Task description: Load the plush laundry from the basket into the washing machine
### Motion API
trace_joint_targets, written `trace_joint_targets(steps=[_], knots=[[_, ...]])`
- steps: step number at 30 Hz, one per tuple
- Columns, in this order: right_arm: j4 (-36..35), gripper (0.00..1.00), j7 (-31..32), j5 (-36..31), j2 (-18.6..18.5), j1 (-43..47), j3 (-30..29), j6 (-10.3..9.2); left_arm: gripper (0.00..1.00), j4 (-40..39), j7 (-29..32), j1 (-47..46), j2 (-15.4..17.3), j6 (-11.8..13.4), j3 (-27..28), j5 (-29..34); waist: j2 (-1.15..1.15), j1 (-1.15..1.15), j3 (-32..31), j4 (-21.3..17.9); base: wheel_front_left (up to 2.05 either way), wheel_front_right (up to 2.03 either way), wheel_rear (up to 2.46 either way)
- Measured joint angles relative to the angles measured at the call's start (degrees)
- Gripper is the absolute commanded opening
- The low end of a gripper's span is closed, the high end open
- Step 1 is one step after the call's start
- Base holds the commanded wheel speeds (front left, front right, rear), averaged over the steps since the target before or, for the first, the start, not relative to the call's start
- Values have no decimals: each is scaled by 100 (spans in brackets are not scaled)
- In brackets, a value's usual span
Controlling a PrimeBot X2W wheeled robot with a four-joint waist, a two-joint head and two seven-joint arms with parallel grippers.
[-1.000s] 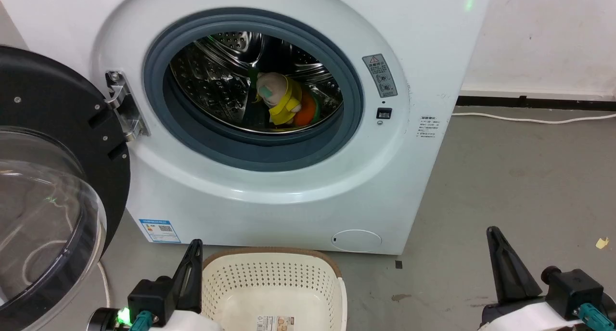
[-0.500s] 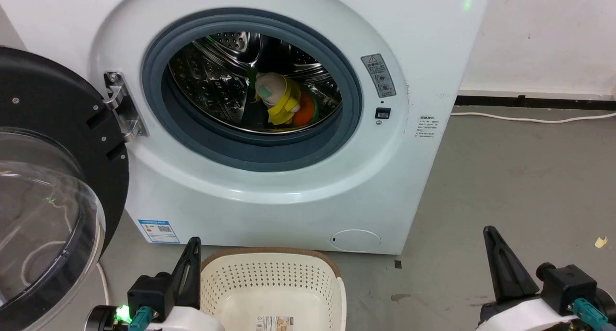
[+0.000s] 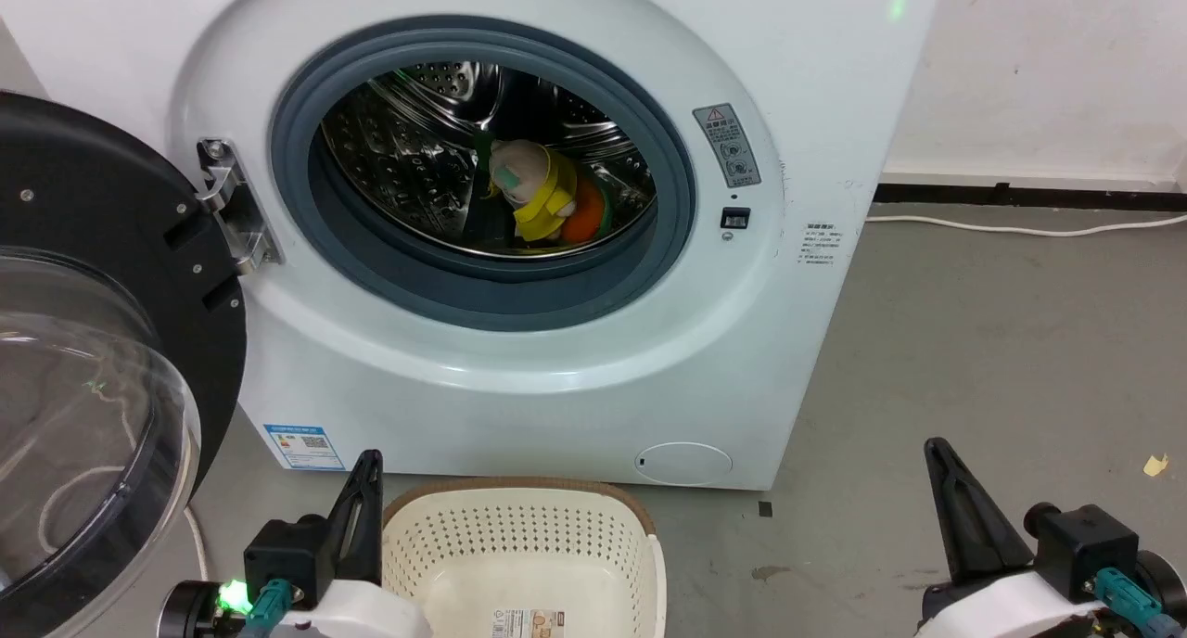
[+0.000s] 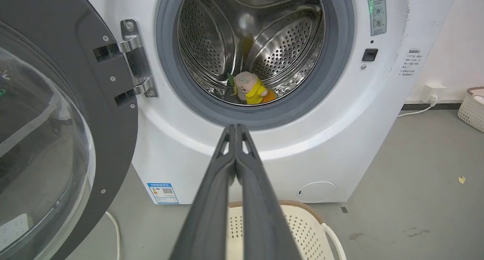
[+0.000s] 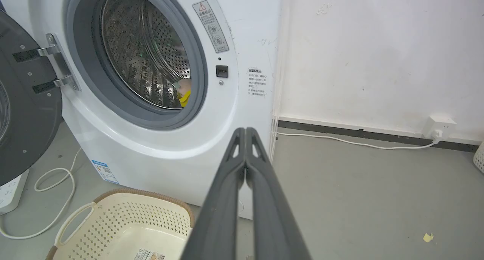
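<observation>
The white washing machine (image 3: 519, 378) stands with its black-rimmed door (image 3: 102, 360) swung wide to the left. Inside the steel drum (image 3: 417, 156) lie the yellow-and-cream plush (image 3: 530, 191) and, half hidden behind it, the orange burger plush (image 3: 587, 219). The cream basket (image 3: 519, 545) sits on the floor below the drum opening, with just a label sticker (image 3: 529, 621) on its bottom. My left gripper (image 3: 369, 462) is shut, low beside the basket's left rim. My right gripper (image 3: 935, 452) is shut, low over the floor to the right. Both plush (image 4: 249, 90) lie at the drum's bottom in the left wrist view.
A white cable (image 3: 1020, 228) runs along the wall's dark skirting to a socket (image 5: 438, 127). A looped cord (image 5: 56, 184) and a power strip (image 5: 11, 192) lie on the floor left of the machine. Another pale basket (image 4: 472, 107) stands far right. Grey floor stretches to the right.
The whole head view has shifted slightly left, so the camera moved. Both grippers stay shut and low; the plush in the drum have not moved.
</observation>
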Motion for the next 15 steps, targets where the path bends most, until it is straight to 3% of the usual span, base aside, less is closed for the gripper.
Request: trace_joint_targets(steps=[15], knots=[[4,0,162,-116,0,-94,8,0,0,-48,158,-21,-143,-130,181,187,0,0,0,-19,0,0,0]])
